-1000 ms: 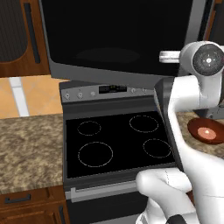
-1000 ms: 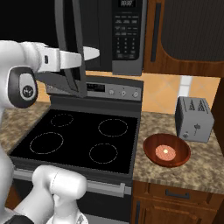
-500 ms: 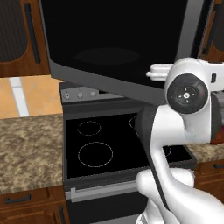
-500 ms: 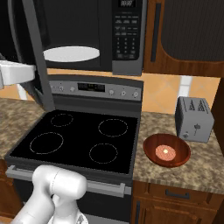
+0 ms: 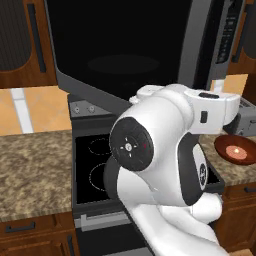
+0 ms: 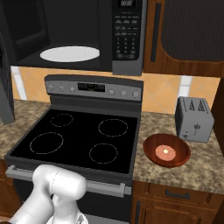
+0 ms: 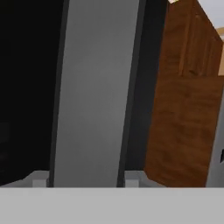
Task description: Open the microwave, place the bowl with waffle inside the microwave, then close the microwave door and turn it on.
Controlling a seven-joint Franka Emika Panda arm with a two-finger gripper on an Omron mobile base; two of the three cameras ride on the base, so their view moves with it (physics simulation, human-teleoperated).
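The microwave point(image 6: 78, 35) stands open above the stove point(image 6: 78, 138), its white plate point(image 6: 70, 54) bare, the microwave door point(image 5: 125, 50) swung wide. The bowl point(image 6: 166, 150) holding the waffle point(image 6: 166, 152) sits on the tabletop point(image 6: 201, 164) just beside the toaster point(image 6: 194, 119). Whether the claw is open or closed, I cannot tell.

The microwave point(image 6: 87, 35) stands open, white round plate inside, its door point(image 5: 125, 55) swung wide. The reddish-brown bowl point(image 6: 167, 150) holding the waffle point(image 6: 166, 152) sits on the worktop point(image 6: 197, 164) just before the toaster point(image 6: 194, 118).
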